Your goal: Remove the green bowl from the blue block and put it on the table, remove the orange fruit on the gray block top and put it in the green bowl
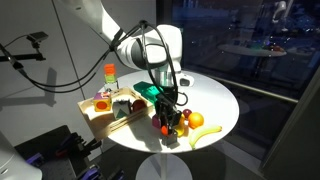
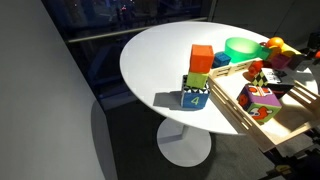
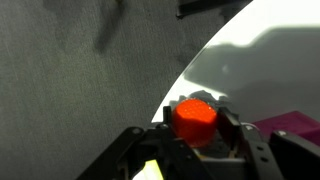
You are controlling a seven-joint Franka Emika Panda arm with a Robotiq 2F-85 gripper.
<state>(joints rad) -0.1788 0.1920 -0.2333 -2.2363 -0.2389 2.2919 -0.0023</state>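
Directly between the gripper's (image 3: 198, 122) two fingers sat one orange fruit (image 3: 195, 113) atop one gray block (image 3: 200, 140); could not tell whether they pinched it. One green bowl (image 2: 242, 47) rested on the table (image 2: 160, 50) nearby.

Shows green bowl (image 2: 243, 47) upright on round white table (image 2: 150, 60), orange fruit (image 3: 195, 117) (round, reddish) atop a gray block (image 3: 200, 140).

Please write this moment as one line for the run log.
phase: fruit pick | green bowl: on table | orange fruit: on gray block, framed by end effector | grip: unclear
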